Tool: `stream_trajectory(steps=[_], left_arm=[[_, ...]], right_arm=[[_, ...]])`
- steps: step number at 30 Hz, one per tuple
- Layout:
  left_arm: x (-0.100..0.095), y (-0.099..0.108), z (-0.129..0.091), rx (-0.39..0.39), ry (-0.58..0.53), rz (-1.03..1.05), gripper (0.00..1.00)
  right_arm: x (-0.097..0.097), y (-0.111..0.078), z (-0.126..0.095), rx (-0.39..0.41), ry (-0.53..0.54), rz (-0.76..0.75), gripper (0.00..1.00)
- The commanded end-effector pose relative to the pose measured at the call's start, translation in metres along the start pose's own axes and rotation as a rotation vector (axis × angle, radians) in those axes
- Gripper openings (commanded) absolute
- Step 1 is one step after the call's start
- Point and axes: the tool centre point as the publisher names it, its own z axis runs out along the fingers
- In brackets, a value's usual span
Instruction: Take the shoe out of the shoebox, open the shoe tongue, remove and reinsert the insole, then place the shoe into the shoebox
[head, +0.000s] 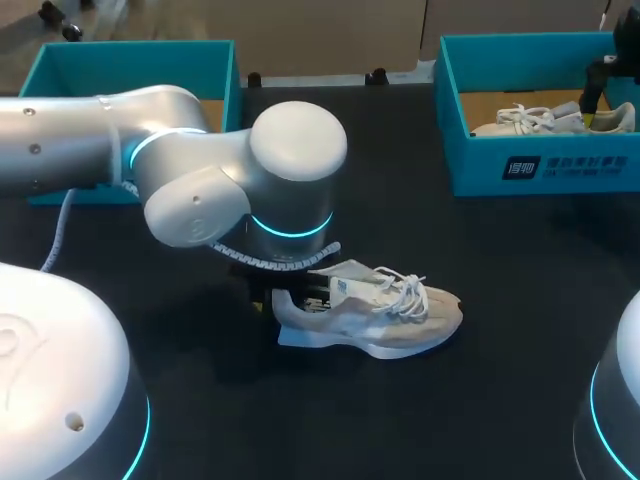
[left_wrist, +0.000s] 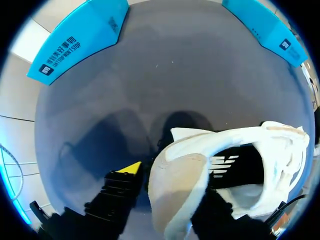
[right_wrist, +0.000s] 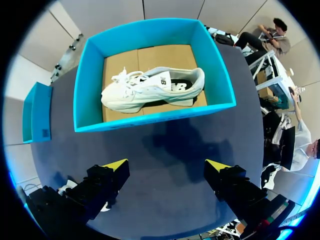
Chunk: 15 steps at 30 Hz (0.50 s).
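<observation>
A pale beige shoe (head: 380, 310) with white laces stands upright on the black table, toe to the right. My left arm reaches over its heel end, and my left gripper (left_wrist: 172, 182) straddles the heel (left_wrist: 180, 190). One yellow-tipped finger (left_wrist: 131, 168) stands just outside the heel with a small gap, and the other is down inside the shoe's opening, mostly hidden. My right gripper (right_wrist: 166, 165) hangs open and empty over the table in front of the right blue shoebox (right_wrist: 150, 120). That box holds a second white shoe (right_wrist: 150, 87).
The right shoebox (head: 540, 165) stands at the back right with the second shoe (head: 550, 120) inside. Another blue box (head: 130, 65) stands at the back left, partly behind my left arm. Bare black table surrounds the beige shoe.
</observation>
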Motion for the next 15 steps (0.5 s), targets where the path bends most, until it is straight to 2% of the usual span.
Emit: stream_trajectory(steps=[1,4,7,15], left_arm=[[0.001,-0.001,-0.002,-0.003,0.022,0.0,1.0],[-0.002,0.0,-0.017,0.005,0.06,0.005,1.0],[-0.006,0.002,-0.041,0.031,0.123,0.022,1.0],[-0.027,0.011,-0.108,0.144,0.29,0.126,1.0]], right_arm=[[0.0,-0.001,0.0,-0.003,0.0,0.0,1.0],[0.0,-0.001,0.0,-0.003,0.0,0.0,1.0],[0.0,-0.001,0.0,-0.003,0.0,0.0,1.0],[0.0,-0.001,0.0,-0.003,0.0,0.0,1.0]])
